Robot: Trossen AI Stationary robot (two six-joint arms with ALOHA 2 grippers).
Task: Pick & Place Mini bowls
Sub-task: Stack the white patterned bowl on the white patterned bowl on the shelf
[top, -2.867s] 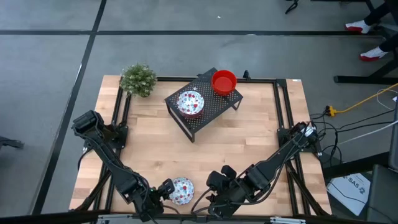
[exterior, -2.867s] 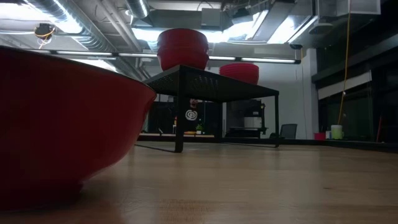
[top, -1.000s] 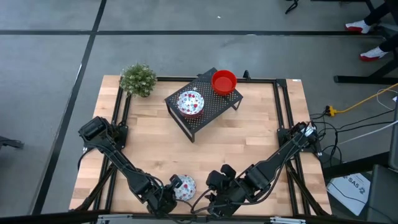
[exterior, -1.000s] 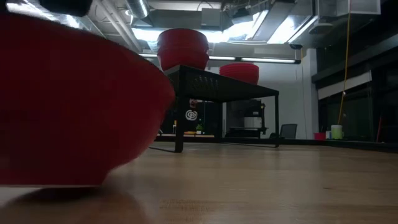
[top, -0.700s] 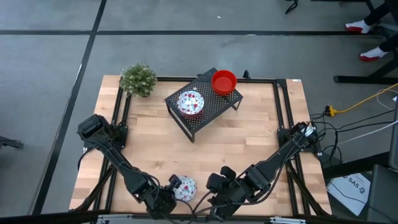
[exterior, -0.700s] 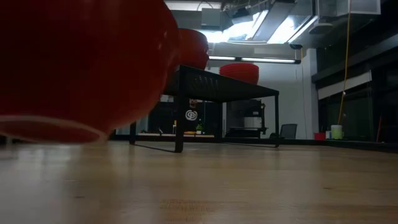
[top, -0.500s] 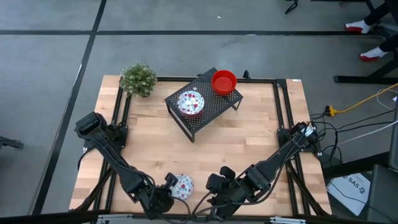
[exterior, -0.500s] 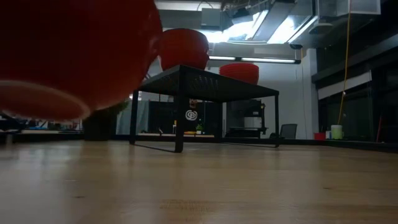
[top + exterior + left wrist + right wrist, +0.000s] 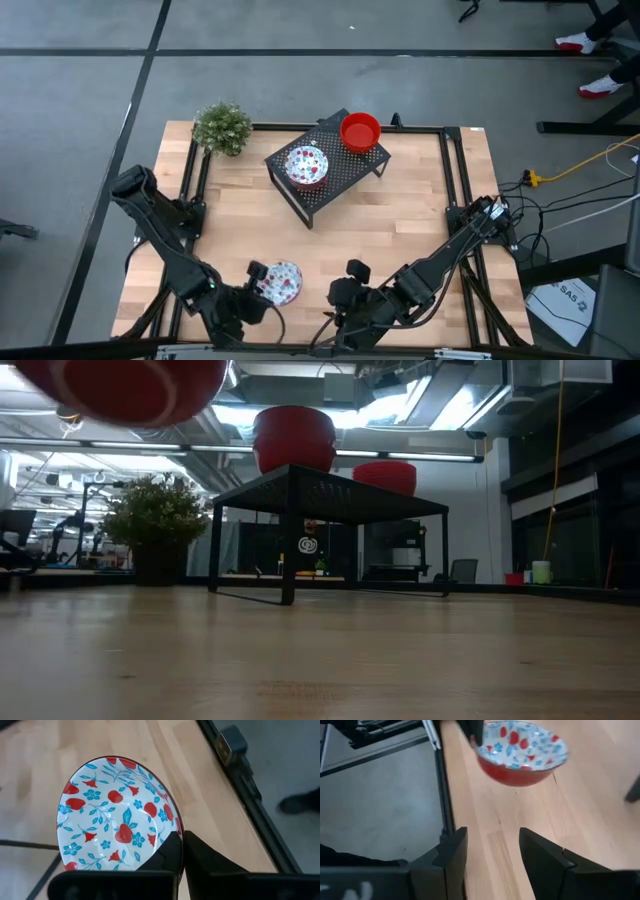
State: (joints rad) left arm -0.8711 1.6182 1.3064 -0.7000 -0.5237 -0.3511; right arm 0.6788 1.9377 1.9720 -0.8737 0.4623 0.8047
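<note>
The left gripper (image 9: pixel 262 284) sits near the table's 6 o'clock edge, its fingers (image 9: pixel 172 851) pinched tight on the rim of a floral mini bowl (image 9: pixel 281 284). That bowl is clear of the table (image 9: pixel 400 230): the low view shows only its red underside (image 9: pixel 125 388) high up with bare wood beneath, and the right wrist view shows it (image 9: pixel 522 751) hanging above the boards. It looks roughly level, though from overhead the tilt is hard to judge.

The right gripper (image 9: pixel 338 300) waits just beside it toward 5 o'clock, jaws part open with nothing between them; its dark fingers (image 9: pixel 454 851) frame bare wood.

A second floral bowl (image 9: pixel 306 165) sits on the black mesh rack (image 9: pixel 350 165) at about 12 o'clock from the table's centre, and a plain red bowl (image 9: pixel 360 131) sits on the rack's far corner toward 1 o'clock. In the low view both show on the rack top (image 9: pixel 330 495), well apart.

The potted plant (image 9: pixel 222 127) stands at the 11 o'clock corner. The wood between rack and grippers is open, as is the stretch toward 3 o'clock. The held bowl hangs near the 6 o'clock edge, where the black frame rail (image 9: pixel 245 790) runs just off the boards.
</note>
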